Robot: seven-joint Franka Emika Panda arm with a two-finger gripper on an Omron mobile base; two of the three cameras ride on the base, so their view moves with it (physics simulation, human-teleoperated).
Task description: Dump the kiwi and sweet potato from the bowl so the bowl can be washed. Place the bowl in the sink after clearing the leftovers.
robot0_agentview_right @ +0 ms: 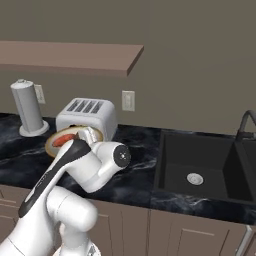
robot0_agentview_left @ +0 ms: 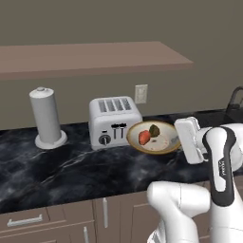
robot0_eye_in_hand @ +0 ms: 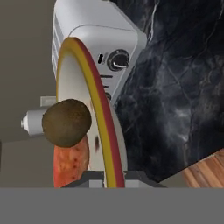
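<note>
The bowl [robot0_agentview_left: 161, 144], tan-rimmed and cream inside, is held about level just in front of the toaster, with its inside facing up. My gripper [robot0_agentview_left: 179, 141] is shut on its right rim. The orange-red sweet potato [robot0_agentview_left: 144, 137] and the dark kiwi [robot0_agentview_left: 154, 130] still lie against the inside. In the hand view the bowl's rim [robot0_eye_in_hand: 101, 109] runs edge-on up from my gripper [robot0_eye_in_hand: 111, 178], with the kiwi [robot0_eye_in_hand: 66, 122] above the sweet potato [robot0_eye_in_hand: 70, 162] on its left. The black sink [robot0_agentview_right: 200, 167] lies to the right. My arm hides most of the bowl [robot0_agentview_right: 52, 142] in the right base view.
A silver toaster [robot0_agentview_left: 114, 122] stands right behind the bowl. A paper towel roll [robot0_agentview_left: 46, 118] stands at the far left of the black marble counter [robot0_agentview_left: 57, 166]. A shelf [robot0_agentview_left: 95, 57] hangs overhead. A dark faucet [robot0_agentview_right: 245, 122] rises behind the sink.
</note>
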